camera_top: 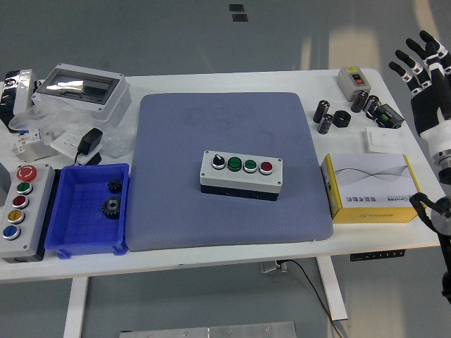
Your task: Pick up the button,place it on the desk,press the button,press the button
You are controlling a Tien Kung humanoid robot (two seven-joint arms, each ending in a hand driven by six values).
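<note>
A grey button box (242, 175) with a black knob, two green buttons and a red button lies on the blue-grey mat (229, 120) in the middle of the table. My right hand (421, 67) is raised at the picture's right edge, beyond the table's right end, fingers spread and holding nothing. It is far from the button box. A second, larger button box (20, 210) with red, green, yellow and blue buttons sits at the table's left front. The left arm does not show.
A blue bin (89, 212) with two gears stands left of the mat. A yellow and white box (372, 187) lies right of it. Black cylinders (325, 116), a small grey switch (352, 79) and a white card (384, 139) are at the back right. A clear-lidded enclosure (82, 87) sits back left.
</note>
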